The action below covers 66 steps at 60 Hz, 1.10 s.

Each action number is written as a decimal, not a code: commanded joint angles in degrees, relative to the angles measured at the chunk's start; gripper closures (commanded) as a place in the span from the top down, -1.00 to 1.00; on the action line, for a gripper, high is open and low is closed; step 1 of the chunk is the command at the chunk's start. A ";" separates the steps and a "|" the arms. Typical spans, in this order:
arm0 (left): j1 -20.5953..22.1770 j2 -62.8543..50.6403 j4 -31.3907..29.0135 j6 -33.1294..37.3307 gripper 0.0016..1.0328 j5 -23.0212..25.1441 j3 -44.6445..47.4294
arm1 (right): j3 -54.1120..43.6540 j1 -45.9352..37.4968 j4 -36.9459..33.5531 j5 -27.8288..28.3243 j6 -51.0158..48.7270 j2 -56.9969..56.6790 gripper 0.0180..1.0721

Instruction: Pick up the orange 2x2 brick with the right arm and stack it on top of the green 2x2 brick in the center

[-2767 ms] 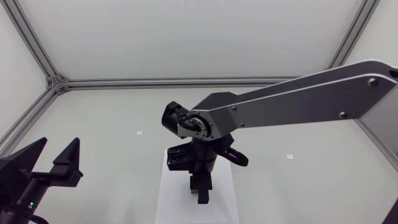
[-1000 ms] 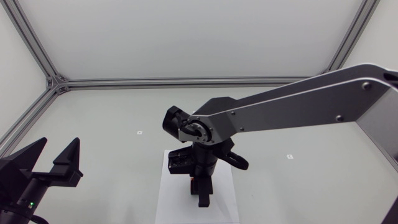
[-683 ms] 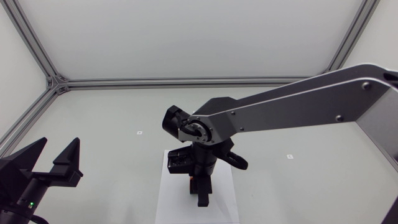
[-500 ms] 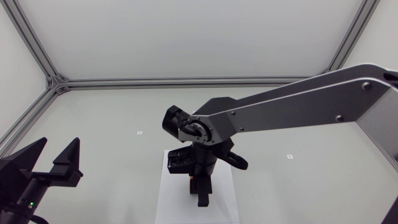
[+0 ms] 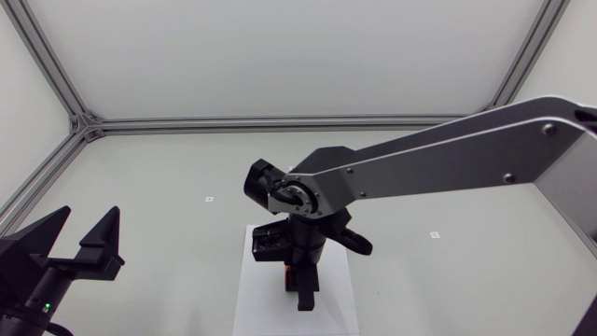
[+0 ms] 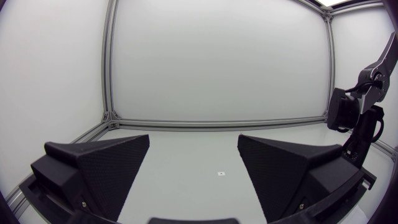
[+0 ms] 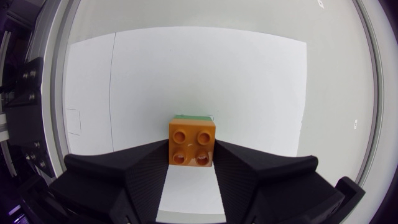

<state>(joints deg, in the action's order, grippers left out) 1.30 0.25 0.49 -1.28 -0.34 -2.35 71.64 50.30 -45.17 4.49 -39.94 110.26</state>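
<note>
- Two arms show in the head view. The right arm reaches from the right edge to the middle of the table. Of the left arm only the gripper end is in view, at the lower left corner.
- There are two grippers. The left gripper stands well apart from the middle, its two wedge fingers spread wide with nothing between them; its own wrist view shows the same gap.
- The right gripper points down over the white sheet, and its two fingers press the orange brick from both sides, gripping it.
- There is one orange brick, with four studs facing the right wrist camera. From the head view only a small orange patch shows beside the black fingers.
- There is one green brick, seen only as a thin green edge just beyond the orange brick, which covers the rest of it. Whether the two are fully pressed together cannot be told.
- There is one white sheet, partly hidden by the right arm's wrist in the head view.
- Two small marks lie on the table, one to each side of the sheet; too small to make out.
</note>
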 commanded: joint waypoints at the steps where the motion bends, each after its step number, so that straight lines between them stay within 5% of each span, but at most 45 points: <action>1: -0.16 0.45 -0.84 0.75 0.92 0.25 2.35 | -1.50 0.23 -0.71 -0.36 -1.45 0.92 -0.06; 52: -0.16 0.45 -0.84 0.75 0.92 0.25 2.35 | 0.08 0.23 -0.80 -1.15 -1.54 2.07 -0.20; 66: -0.16 0.45 -0.84 0.75 0.92 0.25 2.35 | 0.17 0.23 -0.89 -1.06 -1.28 1.89 0.12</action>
<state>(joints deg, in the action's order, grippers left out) 1.28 0.25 0.49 -1.26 -0.32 -2.35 71.35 50.30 -45.21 3.60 -40.36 110.54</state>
